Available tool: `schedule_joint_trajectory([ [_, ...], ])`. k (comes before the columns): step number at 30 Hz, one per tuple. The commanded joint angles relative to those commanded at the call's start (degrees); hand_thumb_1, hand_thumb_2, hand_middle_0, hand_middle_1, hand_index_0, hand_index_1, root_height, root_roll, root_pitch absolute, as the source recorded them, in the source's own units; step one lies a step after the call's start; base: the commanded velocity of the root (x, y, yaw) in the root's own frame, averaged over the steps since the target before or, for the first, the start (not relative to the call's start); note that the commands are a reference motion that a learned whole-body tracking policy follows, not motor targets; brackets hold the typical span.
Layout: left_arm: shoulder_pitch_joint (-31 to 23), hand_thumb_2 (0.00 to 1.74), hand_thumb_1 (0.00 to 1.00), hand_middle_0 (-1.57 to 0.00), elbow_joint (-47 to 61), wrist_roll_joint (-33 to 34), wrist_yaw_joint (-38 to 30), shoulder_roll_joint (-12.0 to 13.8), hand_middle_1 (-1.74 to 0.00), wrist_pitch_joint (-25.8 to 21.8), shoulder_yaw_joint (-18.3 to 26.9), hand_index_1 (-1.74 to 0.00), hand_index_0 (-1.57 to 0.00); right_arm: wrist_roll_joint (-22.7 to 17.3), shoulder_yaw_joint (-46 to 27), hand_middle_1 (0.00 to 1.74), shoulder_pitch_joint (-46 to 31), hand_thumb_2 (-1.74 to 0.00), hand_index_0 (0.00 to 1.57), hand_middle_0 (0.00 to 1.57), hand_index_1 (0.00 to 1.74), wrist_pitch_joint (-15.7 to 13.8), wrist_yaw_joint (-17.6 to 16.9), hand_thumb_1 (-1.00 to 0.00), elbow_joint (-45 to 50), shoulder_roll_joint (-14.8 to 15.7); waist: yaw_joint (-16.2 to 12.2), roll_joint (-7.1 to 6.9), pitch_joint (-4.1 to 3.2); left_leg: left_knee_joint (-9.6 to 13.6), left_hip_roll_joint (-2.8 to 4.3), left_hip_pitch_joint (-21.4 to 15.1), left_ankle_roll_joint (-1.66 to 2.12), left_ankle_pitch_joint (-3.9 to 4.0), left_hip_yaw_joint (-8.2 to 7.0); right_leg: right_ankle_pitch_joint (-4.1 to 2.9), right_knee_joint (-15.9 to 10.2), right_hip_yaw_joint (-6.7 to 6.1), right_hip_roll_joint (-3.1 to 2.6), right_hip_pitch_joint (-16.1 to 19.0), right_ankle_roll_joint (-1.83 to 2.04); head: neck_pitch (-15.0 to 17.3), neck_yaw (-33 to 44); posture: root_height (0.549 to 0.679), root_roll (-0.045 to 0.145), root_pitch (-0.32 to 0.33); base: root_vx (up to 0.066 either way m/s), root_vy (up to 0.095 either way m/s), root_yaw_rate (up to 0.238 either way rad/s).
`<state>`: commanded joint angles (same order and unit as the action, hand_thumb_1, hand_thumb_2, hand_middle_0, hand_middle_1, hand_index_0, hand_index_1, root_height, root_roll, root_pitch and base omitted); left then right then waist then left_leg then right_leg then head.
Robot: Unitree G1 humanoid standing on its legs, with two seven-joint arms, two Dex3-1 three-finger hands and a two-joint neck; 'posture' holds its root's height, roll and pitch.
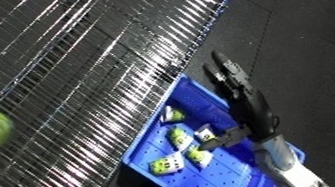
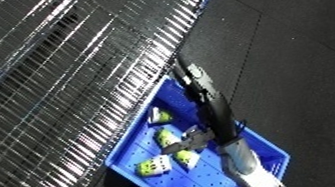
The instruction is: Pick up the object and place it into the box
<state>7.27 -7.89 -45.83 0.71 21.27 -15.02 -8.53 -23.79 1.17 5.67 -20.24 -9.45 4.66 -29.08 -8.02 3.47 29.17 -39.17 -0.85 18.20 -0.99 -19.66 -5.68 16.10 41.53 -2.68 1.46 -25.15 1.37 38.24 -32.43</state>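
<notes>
The right hand (image 1: 234, 87) (fingers straight, holding nothing) points to 11 o'clock over the blue bin (image 1: 210, 177) with several objects (image 1: 170, 164).

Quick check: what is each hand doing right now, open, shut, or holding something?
Left hand: not in view.
Right hand: open, fingers straight, holding nothing, stretched out over the blue bin.

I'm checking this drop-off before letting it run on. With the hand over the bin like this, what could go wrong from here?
1. The robot hand stretches straight out over the blue bin, past its far rim; pulling back low, it might catch the rim and shift the bin.
2. The bin sits tight against the wire rack, so a sideways swing could hit the wires.
3. Several white-and-green objects already lie inside; a low hand could knock them about.
</notes>
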Motion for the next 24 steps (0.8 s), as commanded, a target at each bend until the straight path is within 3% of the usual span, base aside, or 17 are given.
schedule_joint_trajectory([
  [5, 0.9, 1.74, 1.0, -1.57, -0.5, 0.7, 0.4, 0.5, -1.74, 1.8, -0.1, -1.74, -1.57, 0.0, 2.6, 0.0, 2.4, 0.0, 0.0, 0.0, 0.0, 3.2, 3.0, 0.0, 0.9, 0.5, 1.8, -1.02, -0.43, -0.8, -0.17, 0.7, 0.04, 0.26, 1.42, 0.41, 1.1, 1.13, 0.19, 0.3, -0.19, 0.9, 5.9, 0.644, 0.086, 0.008, 0.031, -0.089, 0.115],
  [13, 2.3, 1.74, 1.0, -1.57, -1.1, 2.1, 0.7, 1.4, -1.74, 4.4, -0.1, -1.74, -1.57, 2.2, 6.4, 0.0, 5.6, 0.0, 0.0, 0.0, 0.0, 6.1, 5.3, 0.0, 0.7, 1.9, 4.7, -2.49, -0.74, -2.5, -0.31, 2.3, -0.09, 0.32, 3.49, 0.63, 2.9, 2.89, 0.58, 0.3, 0.03, 1.6, 15.0, 0.641, 0.076, -0.004, 0.036, -0.088, 0.11],
  [24, 3.0, 1.74, 1.0, -1.57, -1.1, 3.5, 1.4, 2.4, -1.74, 6.0, -0.2, -1.74, -1.57, 4.8, 8.5, 0.0, 8.0, 0.0, 0.0, 0.0, 0.0, 8.6, 6.4, 0.0, -0.7, 3.2, 7.3, -3.01, 0.39, -3.5, -0.68, 5.0, 0.15, 1.87, 5.23, 0.59, 5.3, 4.61, 0.69, -1.6, 0.61, -1.2, 23.2, 0.635, 0.061, -0.004, 0.03, -0.045, 0.151],
])
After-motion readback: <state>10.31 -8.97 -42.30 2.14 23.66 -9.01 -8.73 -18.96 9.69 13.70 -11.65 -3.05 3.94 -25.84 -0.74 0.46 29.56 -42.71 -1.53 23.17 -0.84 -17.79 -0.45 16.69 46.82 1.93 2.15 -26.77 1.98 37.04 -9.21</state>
